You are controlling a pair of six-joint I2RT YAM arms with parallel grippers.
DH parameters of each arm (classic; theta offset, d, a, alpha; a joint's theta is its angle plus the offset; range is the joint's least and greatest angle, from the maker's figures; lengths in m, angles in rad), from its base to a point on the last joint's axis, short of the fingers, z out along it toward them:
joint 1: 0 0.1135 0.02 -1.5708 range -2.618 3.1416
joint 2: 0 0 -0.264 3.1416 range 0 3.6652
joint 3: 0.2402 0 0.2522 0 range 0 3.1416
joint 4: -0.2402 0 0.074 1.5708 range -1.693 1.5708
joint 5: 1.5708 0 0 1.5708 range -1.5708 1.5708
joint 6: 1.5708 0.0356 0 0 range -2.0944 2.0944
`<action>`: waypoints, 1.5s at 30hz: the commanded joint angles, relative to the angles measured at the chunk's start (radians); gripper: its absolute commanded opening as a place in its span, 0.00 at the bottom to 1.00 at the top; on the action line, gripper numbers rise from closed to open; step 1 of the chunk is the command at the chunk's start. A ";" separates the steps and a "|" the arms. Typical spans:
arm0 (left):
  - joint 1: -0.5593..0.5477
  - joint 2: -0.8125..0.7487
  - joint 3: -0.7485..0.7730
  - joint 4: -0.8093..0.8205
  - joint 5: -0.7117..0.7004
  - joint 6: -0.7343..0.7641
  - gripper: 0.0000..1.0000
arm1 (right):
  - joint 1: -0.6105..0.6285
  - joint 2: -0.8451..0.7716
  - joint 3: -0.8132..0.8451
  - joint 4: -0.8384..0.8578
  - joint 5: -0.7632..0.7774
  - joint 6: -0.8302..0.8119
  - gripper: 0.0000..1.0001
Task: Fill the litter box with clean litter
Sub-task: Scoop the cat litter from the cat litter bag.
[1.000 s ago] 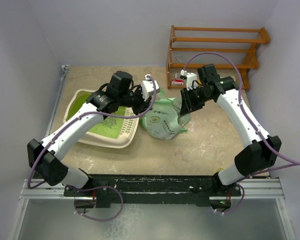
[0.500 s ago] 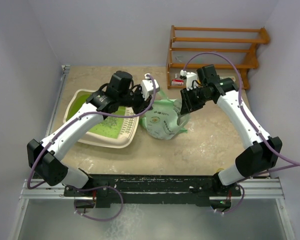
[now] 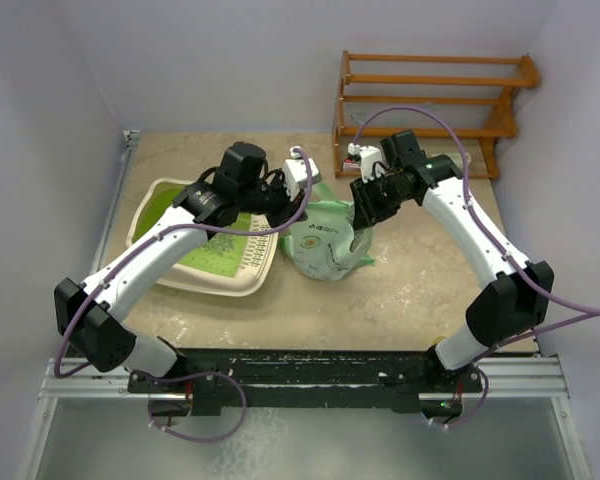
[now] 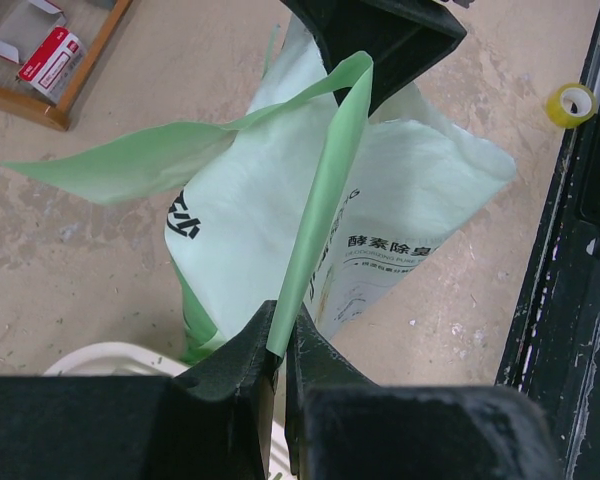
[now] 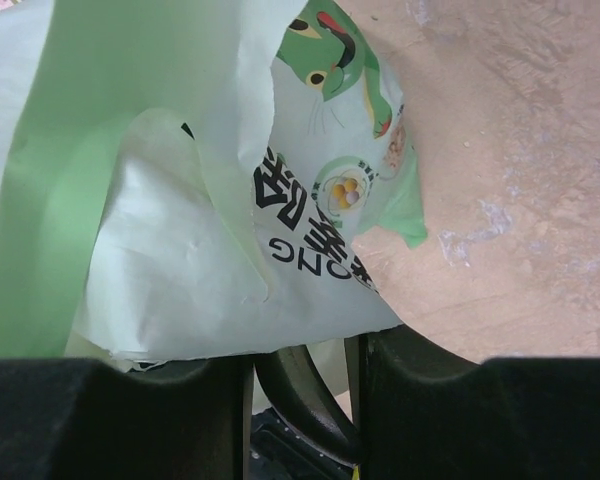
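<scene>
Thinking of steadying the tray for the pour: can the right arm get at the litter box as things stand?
Probably not directly: the bag stands between the right arm and the litter box, and the left arm lies across the box.

- Bag [image 4: 410, 220]: thin pale-green plastic film, printed and creased, with a soft sheen.
- Litter box [image 3: 242, 283]: smooth moulded cream plastic, bright green inside.
- Rack [image 3: 430, 78]: orange-brown wood, lightly glossy.
- Table [image 3: 420, 290]: beige, mottled and matt, scuffed in patches.
- Left gripper [image 4: 282, 350]: black matt plastic.
- Arm shells [image 3: 145, 270]: white, smooth, glossy.
- Tape roll [image 4: 565, 100]: yellow, shiny.
</scene>
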State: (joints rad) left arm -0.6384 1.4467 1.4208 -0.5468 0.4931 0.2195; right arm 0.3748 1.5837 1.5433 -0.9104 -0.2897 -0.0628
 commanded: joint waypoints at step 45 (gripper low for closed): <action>-0.007 -0.002 -0.008 0.063 -0.070 -0.027 0.03 | 0.112 0.226 -0.037 -0.016 -0.379 -0.096 0.00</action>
State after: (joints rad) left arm -0.6449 1.4727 1.4086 -0.5613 0.4595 0.2108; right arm 0.4423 1.7214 1.5475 -0.8730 -0.5003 -0.1234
